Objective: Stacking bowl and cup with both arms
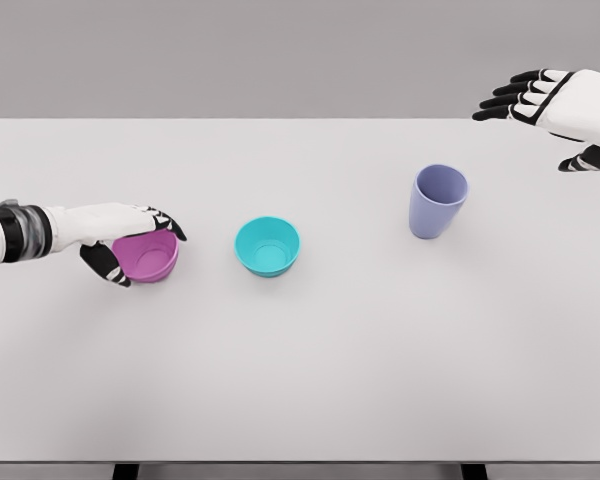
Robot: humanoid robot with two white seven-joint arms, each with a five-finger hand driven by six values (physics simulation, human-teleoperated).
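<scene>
A pink bowl (150,257) sits on the white table at the left, and my left hand (140,243) wraps around its rim, fingers over the far edge and thumb on the near side. A teal bowl (268,246) stands upright just right of it, apart from the hand. A lavender cup (438,201) stands upright at the centre right. My right hand (550,120) hovers at the upper right with fingers spread, holding nothing, well above and right of the cup.
The white table (310,380) spans almost the whole view, with its far edge near the top and its near edge at the bottom. A grey wall lies behind.
</scene>
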